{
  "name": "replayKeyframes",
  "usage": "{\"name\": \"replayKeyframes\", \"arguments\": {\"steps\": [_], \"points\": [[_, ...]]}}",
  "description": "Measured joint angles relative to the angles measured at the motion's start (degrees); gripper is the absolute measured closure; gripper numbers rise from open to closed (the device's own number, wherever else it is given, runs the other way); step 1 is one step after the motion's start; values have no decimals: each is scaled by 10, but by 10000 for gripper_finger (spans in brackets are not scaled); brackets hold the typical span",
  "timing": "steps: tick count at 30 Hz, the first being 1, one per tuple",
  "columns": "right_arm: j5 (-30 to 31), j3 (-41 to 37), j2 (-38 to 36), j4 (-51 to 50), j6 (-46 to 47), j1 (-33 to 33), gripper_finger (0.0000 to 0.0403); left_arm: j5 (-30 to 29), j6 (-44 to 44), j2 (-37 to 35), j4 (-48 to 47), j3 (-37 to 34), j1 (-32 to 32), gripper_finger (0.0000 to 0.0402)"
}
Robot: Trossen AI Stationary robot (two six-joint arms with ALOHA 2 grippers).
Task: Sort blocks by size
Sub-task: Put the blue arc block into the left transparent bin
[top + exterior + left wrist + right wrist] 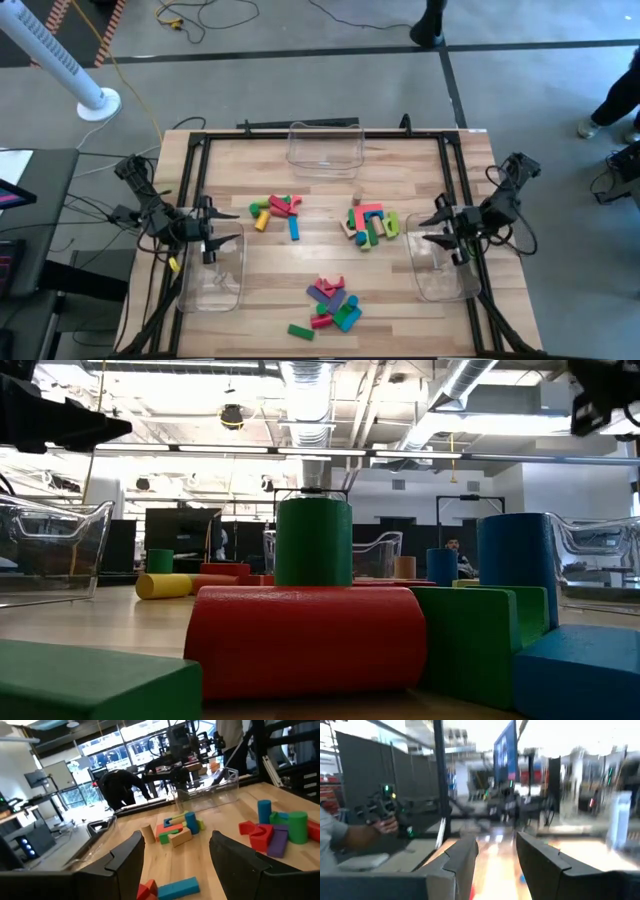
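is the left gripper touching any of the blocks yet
Apart. The high view shows the left gripper over the clear bin at the table's left edge, bare wood between it and the nearest blocks.

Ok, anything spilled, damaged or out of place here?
Nothing stands out. The blocks lie in three loose heaps mid-table, unsorted, as expected at the start. All three clear bins sit upright. The left gripper and right gripper hover open above the side bins.
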Motion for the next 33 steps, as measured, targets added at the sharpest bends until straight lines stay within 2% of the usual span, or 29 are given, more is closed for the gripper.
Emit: {"name": "replayKeyframes", "arguments": {"steps": [3, 6, 10, 13, 20, 23, 27, 33], "points": [[0, 0, 7, 87, -89, -13, 223, -10, 30, 0, 21, 0, 0, 187], [-1, 0, 16, 149, -131, -36, 223, -11, 38, 0, 24, 0, 0, 187], [-11, 0, 41, 189, -135, -74, 223, -11, 31, 0, 33, 0, 2, 187], [-53, 6, 72, 223, -134, -104, 223, -11, 19, 0, 36, 0, 2, 187], [-120, 97, 199, 220, -131, -169, 223, -12, 20, 0, 36, 9, 3, 187], [-124, 157, 267, 178, -131, -197, 223, -12, 26, 0, 37, 13, 3, 187], [-121, 248, 361, 61, -112, -237, 223, -12, 31, 0, 37, 14, 3, 187], [-108, 361, 477, -173, 4, -311, 223, -12, -15, 0, 37, 15, 3, 187]]}}
